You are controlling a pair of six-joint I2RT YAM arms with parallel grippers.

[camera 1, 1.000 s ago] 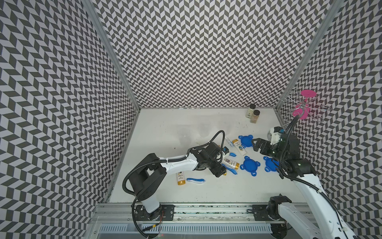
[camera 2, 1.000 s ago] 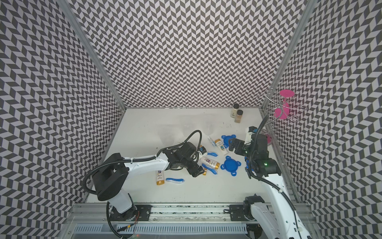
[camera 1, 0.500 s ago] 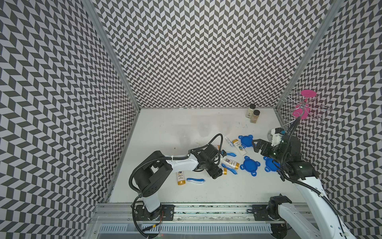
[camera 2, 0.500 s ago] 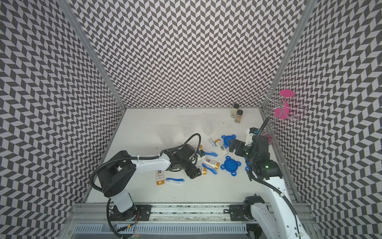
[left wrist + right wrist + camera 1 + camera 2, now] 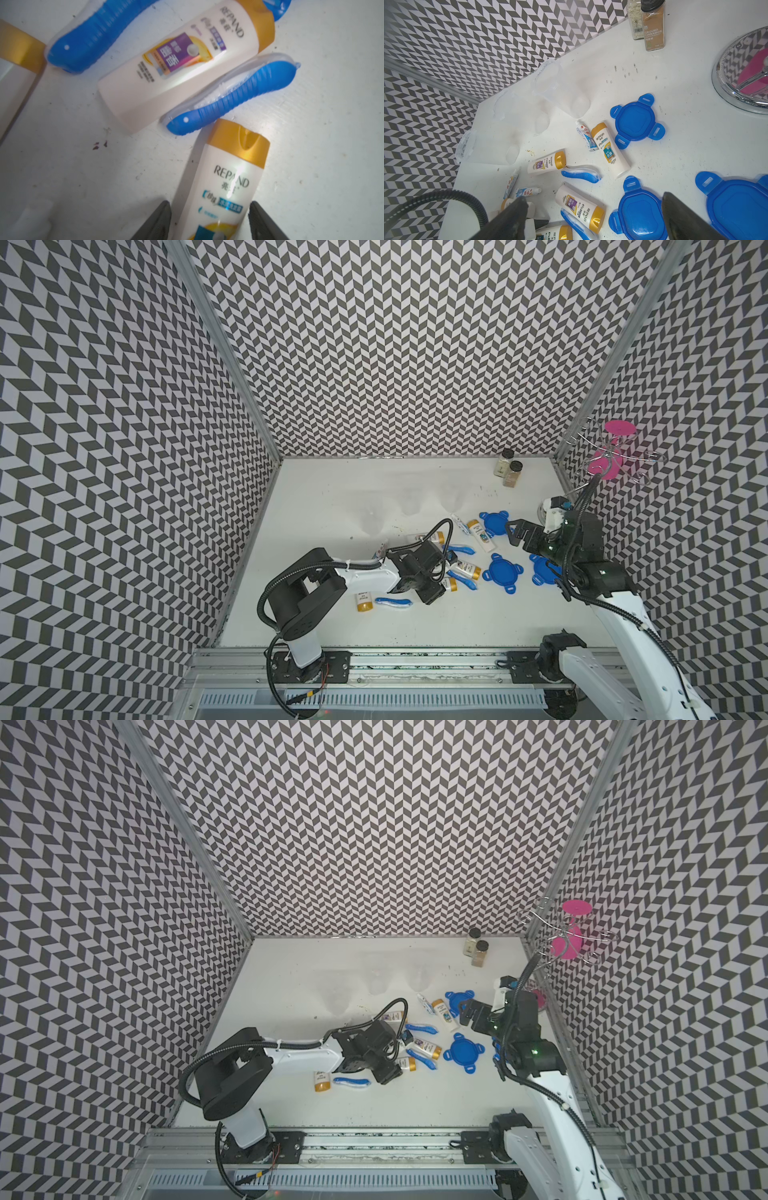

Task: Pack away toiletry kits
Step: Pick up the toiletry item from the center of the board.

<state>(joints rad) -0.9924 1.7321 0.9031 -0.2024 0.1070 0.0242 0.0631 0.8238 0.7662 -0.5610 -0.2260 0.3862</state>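
My left gripper (image 5: 209,205) is down at the table, its open jaws on either side of a white tube with a gold cap (image 5: 230,176); a thin gap shows on one side. In both top views this tube (image 5: 451,584) (image 5: 406,1063) lies at the near edge of the pile. Beside it are a purple-labelled tube (image 5: 180,68) and a blue toothbrush (image 5: 228,97). My right gripper (image 5: 512,533) (image 5: 592,197) hangs wide open above the blue lids (image 5: 638,216) (image 5: 636,120) (image 5: 737,207), holding nothing. Three clear cups (image 5: 488,147) (image 5: 519,110) (image 5: 562,89) sit behind the pile. A toothpaste tube (image 5: 586,135) lies near the far lid.
Two black-capped spice jars (image 5: 509,472) stand at the back right. The wire stand with pink discs (image 5: 611,456) is at the right wall, its chrome base (image 5: 741,83) close to my right arm. A lone gold-capped tube (image 5: 362,600) and a toothbrush (image 5: 392,602) lie front left.
My left gripper has drawn back toward the front and settled over the gold-capped tube, its jaws narrowing around it. The right arm has barely moved.
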